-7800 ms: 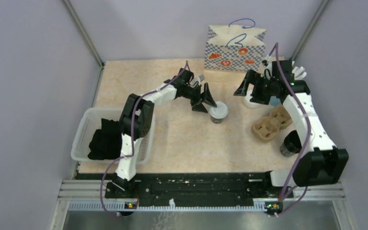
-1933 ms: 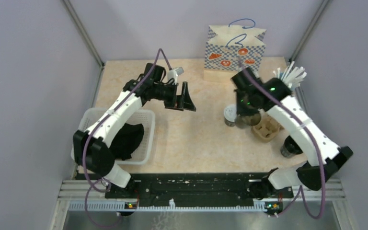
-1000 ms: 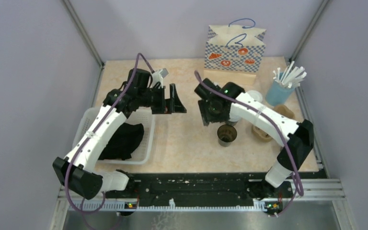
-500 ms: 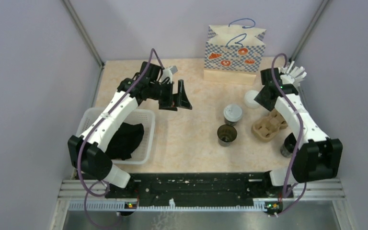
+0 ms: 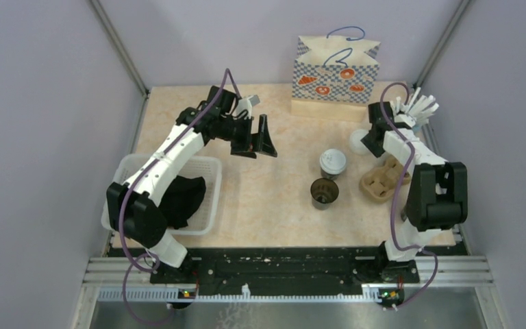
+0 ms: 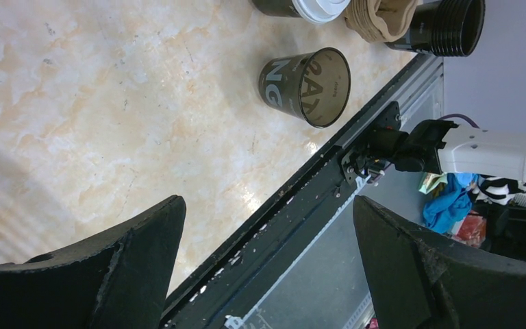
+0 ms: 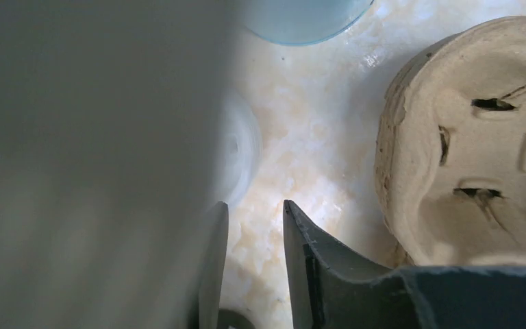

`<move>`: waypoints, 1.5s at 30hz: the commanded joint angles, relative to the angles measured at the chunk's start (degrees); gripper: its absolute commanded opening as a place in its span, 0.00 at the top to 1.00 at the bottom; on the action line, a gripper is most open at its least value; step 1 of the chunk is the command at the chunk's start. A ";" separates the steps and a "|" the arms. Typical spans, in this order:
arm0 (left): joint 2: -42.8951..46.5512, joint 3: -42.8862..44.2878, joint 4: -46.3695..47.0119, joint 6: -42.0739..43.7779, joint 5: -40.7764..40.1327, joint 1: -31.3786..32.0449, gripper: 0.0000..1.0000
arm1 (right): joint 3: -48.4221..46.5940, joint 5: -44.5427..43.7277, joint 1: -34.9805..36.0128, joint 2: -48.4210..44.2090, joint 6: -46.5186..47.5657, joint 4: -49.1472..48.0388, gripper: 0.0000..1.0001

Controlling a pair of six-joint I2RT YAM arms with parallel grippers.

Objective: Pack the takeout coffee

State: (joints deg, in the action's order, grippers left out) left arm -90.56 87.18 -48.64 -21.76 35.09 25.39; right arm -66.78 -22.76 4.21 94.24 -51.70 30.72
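Find the lidded cup (image 5: 332,163) upright on the table (image 5: 260,199), just beside the open cup (image 5: 324,192), near the carrier (image 5: 385,178). See right hand (image 7: 255,205) narrowly parted, holding nothing, by the loose lid (image 5: 357,142); left hand (image 6: 267,205) spread wide, empty. Probably best: widen, settle squarely over the lid's rim, pinch gently.

Two arms, same build: glossy white shell links, black joint housings. On left arm (image 5: 171,147) and right arm (image 5: 404,147) alike, a thin purple cable (image 5: 227,77) runs loose along the links. The left gripper (image 5: 257,142) has two broad, wedge-shaped matte black fingers (image 6: 130,271) with a grainy surface. The right gripper (image 5: 370,140) is black too, its fingertips (image 7: 315,274) dark and clean-edged.
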 commanded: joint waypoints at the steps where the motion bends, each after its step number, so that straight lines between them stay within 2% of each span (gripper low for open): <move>1: -0.32 2.53 -0.72 1.95 0.25 0.19 0.02 | -2.49 -1.30 -0.96 2.36 -3.03 -2.74 0.66; 8: -0.72 2.60 -0.75 2.24 0.34 0.27 0.02 | -3.02 -2.68 -1.05 4.48 -3.29 -2.93 0.72; 16: -0.75 2.65 -0.93 2.42 0.15 0.23 0.02 | -3.07 -2.14 -1.13 5.92 -3.02 -3.77 0.74; 30: -0.60 2.50 -0.76 2.53 0.38 0.35 0.02 | -3.97 -2.28 -1.13 6.97 -2.31 -3.05 0.85; 33: -0.60 2.47 -0.73 2.59 0.49 0.42 0.02 | -4.22 -2.22 -1.13 7.09 -2.09 -3.01 0.90; 40: -0.62 2.38 -0.64 2.60 0.59 0.63 0.02 | -4.17 -2.01 -1.13 7.54 -2.11 -2.73 0.92; 45: -0.66 2.41 -0.66 2.60 0.59 0.60 0.02 | -4.36 -2.31 -1.18 7.07 -1.63 -2.30 0.97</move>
State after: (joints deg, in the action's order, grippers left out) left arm -90.65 87.68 -49.82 -19.94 35.07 25.69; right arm -68.79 -24.38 3.57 100.68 -54.04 27.51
